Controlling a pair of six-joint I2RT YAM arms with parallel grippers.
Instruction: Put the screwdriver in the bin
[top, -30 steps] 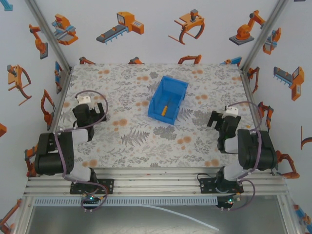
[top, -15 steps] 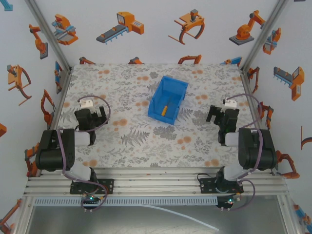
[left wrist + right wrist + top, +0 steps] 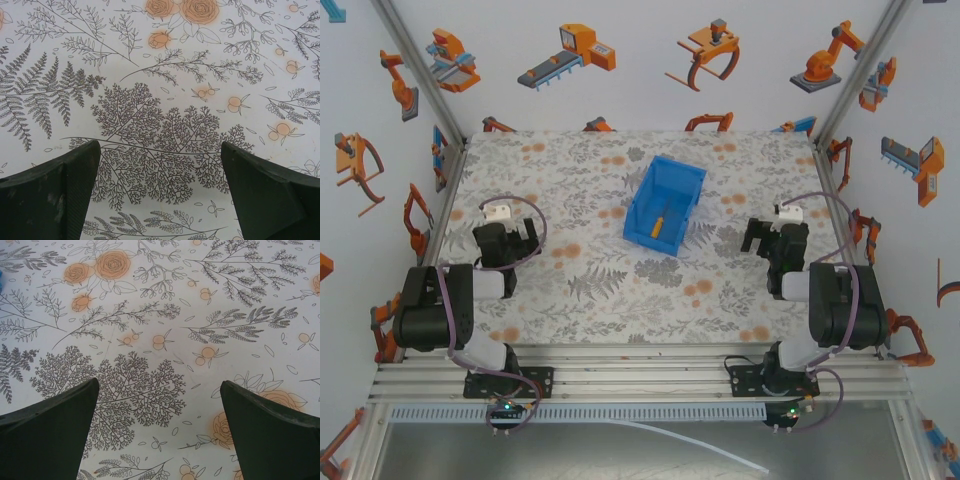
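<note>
The blue bin (image 3: 666, 203) stands in the middle of the mat, a little toward the back. Inside it lies the screwdriver (image 3: 658, 224), its orange-yellow handle near the bin's low front wall. My left gripper (image 3: 503, 232) rests over the mat at the left, far from the bin, and it is open (image 3: 160, 155) with bare mat between the fingers (image 3: 55, 192). My right gripper (image 3: 775, 238) sits at the right of the bin, apart from it, also open (image 3: 160, 392) above the printed mat, nothing between its fingers (image 3: 270, 430).
The flower-and-fern printed mat (image 3: 600, 290) covers the table. White walls with orange robot prints close in the back and sides, with metal frame posts (image 3: 425, 90) at the corners. An aluminium rail (image 3: 640, 375) runs along the near edge.
Both arms shifted a little early in the last second, then stayed nearly still. The bin and screwdriver stayed put.
</note>
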